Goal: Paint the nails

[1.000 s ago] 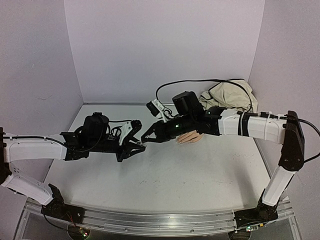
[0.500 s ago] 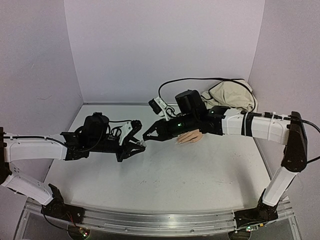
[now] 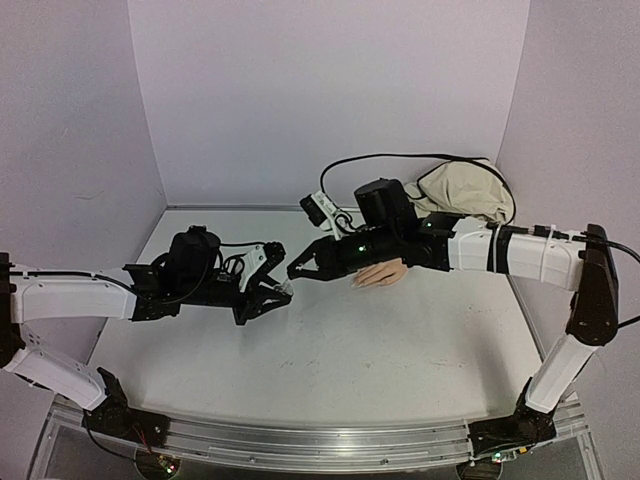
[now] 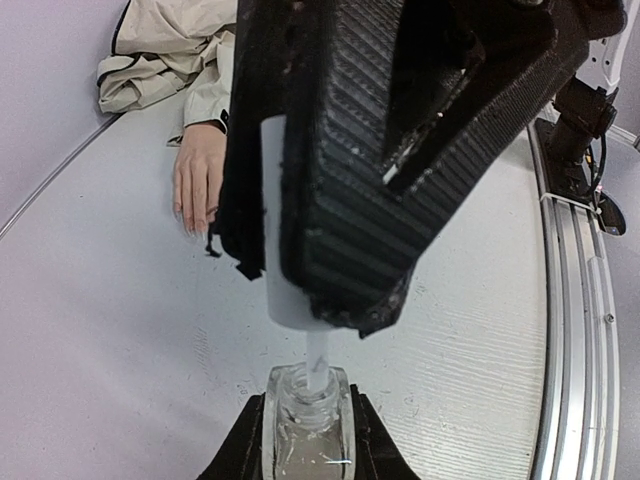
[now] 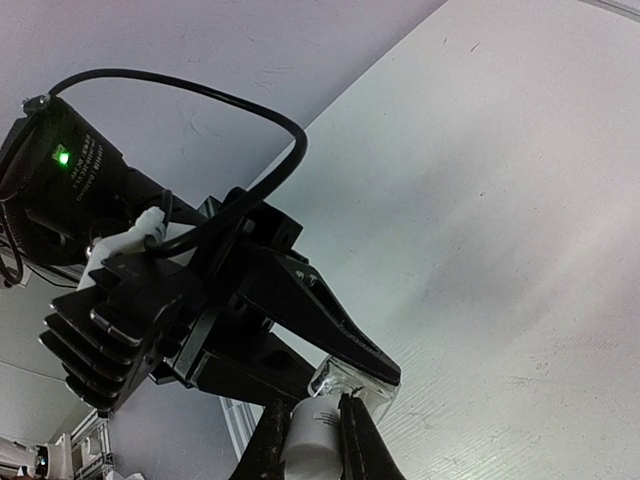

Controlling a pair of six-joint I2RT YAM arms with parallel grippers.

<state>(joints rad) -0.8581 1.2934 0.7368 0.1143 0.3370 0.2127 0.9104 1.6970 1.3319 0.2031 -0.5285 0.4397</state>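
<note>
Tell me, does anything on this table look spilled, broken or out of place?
Nothing looks spilled or broken. The left gripper grips a small bottle, and the right gripper holds its white cap just above the neck. Only the mannequin hand's beige sleeve lies crumpled in the far corner.

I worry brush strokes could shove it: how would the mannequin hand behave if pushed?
The mannequin hand lies flat, palm down, on the table, so it likely won't roll or tip. Nothing visible pins it, so it would probably slide under a firm push. Its beige sleeve lies crumpled, so it is likely floppy and anchors little.
</note>
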